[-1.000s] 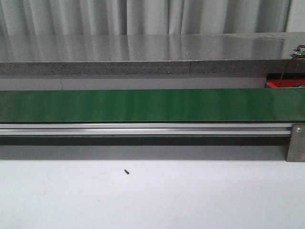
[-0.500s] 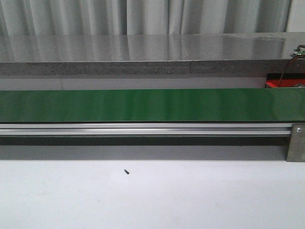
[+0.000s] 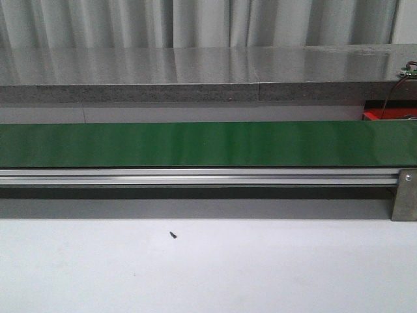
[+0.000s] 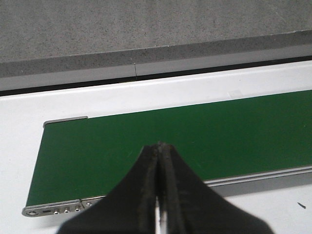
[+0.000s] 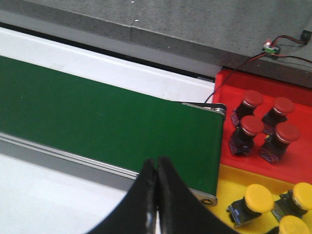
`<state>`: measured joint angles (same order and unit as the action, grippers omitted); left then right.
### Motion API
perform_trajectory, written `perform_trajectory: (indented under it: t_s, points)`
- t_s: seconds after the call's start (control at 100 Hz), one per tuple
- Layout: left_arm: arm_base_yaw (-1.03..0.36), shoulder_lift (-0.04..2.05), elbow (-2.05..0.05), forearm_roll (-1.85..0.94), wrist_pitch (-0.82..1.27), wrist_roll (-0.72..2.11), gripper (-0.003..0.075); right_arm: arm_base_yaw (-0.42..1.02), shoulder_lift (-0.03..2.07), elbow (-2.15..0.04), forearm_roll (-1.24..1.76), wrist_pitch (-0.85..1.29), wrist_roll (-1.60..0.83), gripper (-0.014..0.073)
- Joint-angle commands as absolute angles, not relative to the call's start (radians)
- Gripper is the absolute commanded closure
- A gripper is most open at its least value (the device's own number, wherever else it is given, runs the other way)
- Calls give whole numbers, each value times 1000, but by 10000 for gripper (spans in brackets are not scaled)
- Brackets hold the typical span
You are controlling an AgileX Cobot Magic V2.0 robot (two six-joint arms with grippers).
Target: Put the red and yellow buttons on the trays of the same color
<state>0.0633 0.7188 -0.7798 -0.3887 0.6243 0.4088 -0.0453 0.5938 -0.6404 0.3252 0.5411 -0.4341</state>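
Observation:
In the right wrist view, several red buttons [image 5: 252, 99] stand on the red tray [image 5: 233, 80], and yellow buttons [image 5: 258, 199] lie on the yellow tray [image 5: 234, 181] beside it, past the end of the green belt [image 5: 112, 122]. My right gripper [image 5: 156, 162] is shut and empty, over the belt's near rail. My left gripper [image 4: 159, 145] is shut with nothing in it, above the other end of the green belt [image 4: 195, 136]. In the front view the belt [image 3: 195, 143] carries nothing, and only a corner of the red tray [image 3: 374, 115] shows.
A grey stone ledge [image 3: 195, 72] runs behind the belt. An aluminium rail [image 3: 195, 176] and a metal bracket [image 3: 404, 195] edge the belt's front. A small dark screw [image 3: 173, 235] lies on the white table. A small circuit board with red wires [image 5: 269, 48] sits on the ledge.

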Motion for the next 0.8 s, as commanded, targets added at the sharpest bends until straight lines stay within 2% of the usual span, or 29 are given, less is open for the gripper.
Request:
perform_trajectory:
  t_s: [0.0, 0.19, 0.34, 0.79]
  points:
    - [56, 716, -806, -414, 555, 409, 740, -41, 560, -643, 231, 427, -318, 662]
    - [56, 716, -806, -414, 555, 409, 740, 4, 428, -479, -46, 196, -25, 662]
    - [56, 716, -806, -414, 555, 409, 740, 16, 288, -326, -90, 51, 19, 662]
    - [56, 716, -806, -414, 555, 409, 740, 16, 5, -55, -47, 40, 19, 662]
